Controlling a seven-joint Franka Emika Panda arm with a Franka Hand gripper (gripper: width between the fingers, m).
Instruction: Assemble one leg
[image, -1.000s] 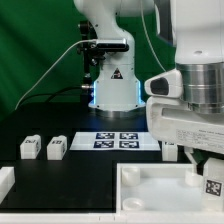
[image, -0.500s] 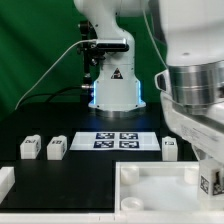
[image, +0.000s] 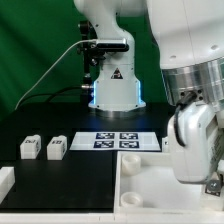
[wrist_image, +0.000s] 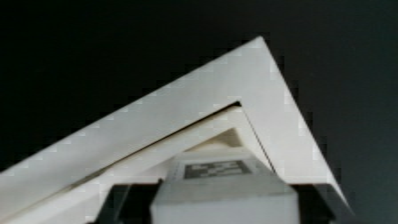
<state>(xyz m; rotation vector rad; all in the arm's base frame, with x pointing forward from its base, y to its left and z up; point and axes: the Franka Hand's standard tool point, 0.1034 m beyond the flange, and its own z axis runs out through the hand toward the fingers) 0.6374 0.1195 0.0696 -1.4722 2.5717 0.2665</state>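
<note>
In the wrist view my gripper (wrist_image: 228, 203) has its dark fingers (wrist_image: 121, 206) pressed against both sides of a white leg (wrist_image: 221, 180) whose tag faces the camera. The leg sits at a corner of the big white tray-like piece (wrist_image: 214, 95), close to its raised rim. In the exterior view my gripper (image: 208, 178) is low over the tray's (image: 150, 188) right side, and only a bit of the held leg's tag (image: 213, 186) shows. Two more legs (image: 30, 147) (image: 56, 147) stand on the black table at the exterior view's left.
The marker board (image: 117, 140) lies behind the tray, in front of the arm's base (image: 112, 85). A white part (image: 5, 180) shows at the exterior view's left edge. My arm's bulk hides the table area at the right.
The arm has turned the gripper almost on the spot over the tray's right side. It now hides the leg that stood to the right of the marker board. The held leg has stayed near the tray's corner.
</note>
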